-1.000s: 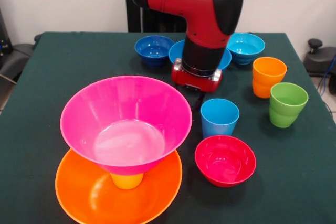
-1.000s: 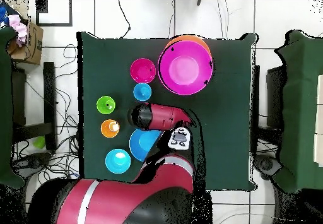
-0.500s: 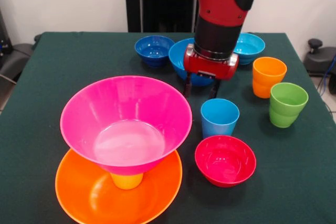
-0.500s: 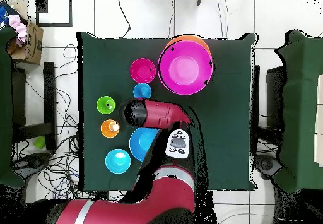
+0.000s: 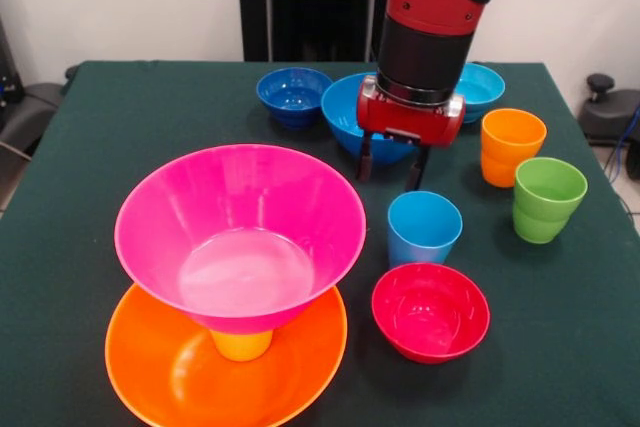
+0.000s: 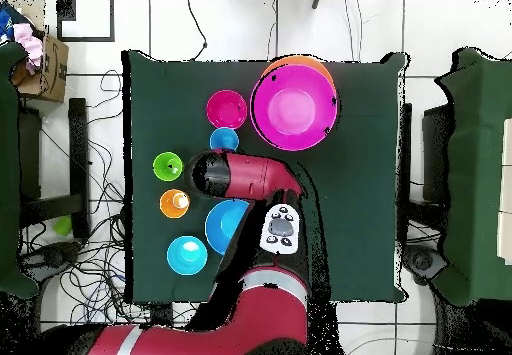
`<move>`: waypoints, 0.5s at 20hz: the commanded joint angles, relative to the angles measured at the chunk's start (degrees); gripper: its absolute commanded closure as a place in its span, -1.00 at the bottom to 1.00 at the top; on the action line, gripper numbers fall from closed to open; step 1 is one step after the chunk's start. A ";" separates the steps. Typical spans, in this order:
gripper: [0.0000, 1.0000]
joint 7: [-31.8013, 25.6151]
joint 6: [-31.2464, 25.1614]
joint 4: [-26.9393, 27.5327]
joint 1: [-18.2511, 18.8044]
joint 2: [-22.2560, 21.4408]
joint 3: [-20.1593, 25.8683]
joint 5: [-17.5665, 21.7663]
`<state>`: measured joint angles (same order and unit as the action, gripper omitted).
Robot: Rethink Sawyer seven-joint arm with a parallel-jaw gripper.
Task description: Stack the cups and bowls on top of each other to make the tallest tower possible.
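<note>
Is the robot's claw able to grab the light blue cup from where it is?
Probably yes. The claw hangs open just behind the light blue cup, nothing stands between them, and the cup's top is free.

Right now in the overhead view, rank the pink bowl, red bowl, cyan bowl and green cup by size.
1. Pink bowl, clearly largest.
2. Red bowl and cyan bowl: these look about alike, so I will not rank them.
3. Green cup, smallest.

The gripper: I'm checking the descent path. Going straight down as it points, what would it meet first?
Probably bare table just behind the light-blue cup, with the gripper open; depth is unclear, so it may clip the cup's far rim.
</note>
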<state>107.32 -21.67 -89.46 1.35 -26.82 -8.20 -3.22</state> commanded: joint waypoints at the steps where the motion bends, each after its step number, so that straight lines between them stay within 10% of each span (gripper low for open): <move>1: -1.00 7.85 -6.22 9.21 -2.85 7.18 4.21 -2.19; 10: -1.00 9.98 -6.29 15.14 -4.86 11.21 2.93 -5.47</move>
<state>107.32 -22.23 -80.77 -2.32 -20.45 -9.12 -6.19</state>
